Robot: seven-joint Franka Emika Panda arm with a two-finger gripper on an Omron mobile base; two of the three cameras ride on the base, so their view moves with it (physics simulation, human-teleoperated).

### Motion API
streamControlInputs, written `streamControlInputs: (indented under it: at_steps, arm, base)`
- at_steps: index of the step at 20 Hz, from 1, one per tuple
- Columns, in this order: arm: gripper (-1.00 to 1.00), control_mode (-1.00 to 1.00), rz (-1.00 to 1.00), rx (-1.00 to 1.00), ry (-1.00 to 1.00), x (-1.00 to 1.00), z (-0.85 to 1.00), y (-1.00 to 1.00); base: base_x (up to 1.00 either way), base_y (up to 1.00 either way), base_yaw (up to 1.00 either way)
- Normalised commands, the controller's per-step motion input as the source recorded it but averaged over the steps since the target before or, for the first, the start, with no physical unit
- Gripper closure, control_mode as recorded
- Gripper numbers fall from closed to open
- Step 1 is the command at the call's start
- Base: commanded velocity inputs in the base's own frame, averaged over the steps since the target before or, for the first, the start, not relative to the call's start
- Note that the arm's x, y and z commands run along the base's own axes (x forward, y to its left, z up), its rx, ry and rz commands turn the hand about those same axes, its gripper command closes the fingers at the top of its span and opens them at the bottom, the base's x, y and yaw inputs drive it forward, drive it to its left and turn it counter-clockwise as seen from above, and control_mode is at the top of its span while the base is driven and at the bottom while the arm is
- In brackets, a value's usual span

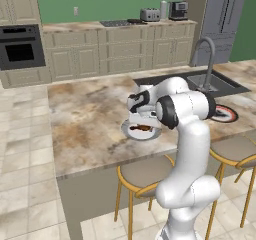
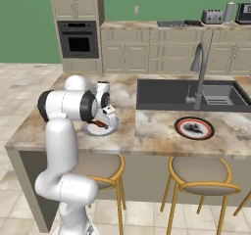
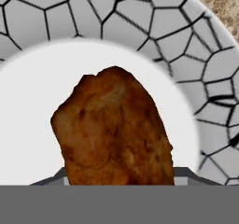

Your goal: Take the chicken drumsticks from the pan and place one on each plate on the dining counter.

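Drumstick (image 3: 114,129) lies on the grey-white plate (image 1: 129,132), gripper (image 1: 138,120) just above it. 1 red-rimmed plate (image 2: 194,128) sits beside the sink (image 2: 162,94).

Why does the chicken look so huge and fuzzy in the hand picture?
Hand view: the camera sits right over the drumstick, so it looks soft-edged. Left base view: same drumstick tiny on the grey-white plate. Right base view: even light, no glare.
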Motion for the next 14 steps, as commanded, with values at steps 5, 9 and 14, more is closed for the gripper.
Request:
streamControlInputs:
  at_steps: [5,9,14]
  arm:
    - [1.0,-1.0,0.02,-0.08,0.0,0.35,-0.53,0.0]
    - [1.0,-1.0,0.0,-0.08,0.01,0.29,-0.37,0.0]
    - [-1.0,-1.0,0.0,-0.03,-0.06,0.03,-0.05,0.0]
  base:
    - [0.0,0.0,0.0]
    - [0.0,0.0,0.0]
    - [0.0,0.0,0.0]
